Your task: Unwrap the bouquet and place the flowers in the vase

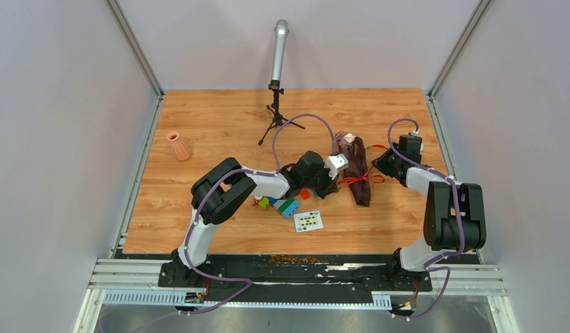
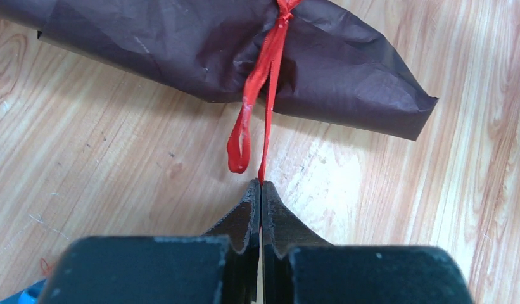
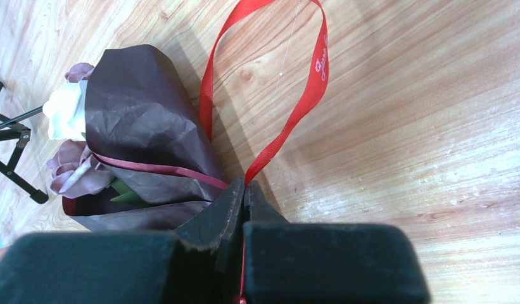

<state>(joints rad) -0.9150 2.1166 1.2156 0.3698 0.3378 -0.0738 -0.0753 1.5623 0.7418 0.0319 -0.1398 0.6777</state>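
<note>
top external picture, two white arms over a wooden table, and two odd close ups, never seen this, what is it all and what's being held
These are two robot arms bolted to a wooden table. The top view looks down from above and behind them. The other two come from a camera on each wrist, looking along the left pincer and the right pincer, the black shapes at the bottom. On the table are a bouquet in dark maroon paper, a pink vase, a microphone on a tripod, toy blocks and a dotted card. Both pincers are shut on the bouquet's red ribbon.
</note>
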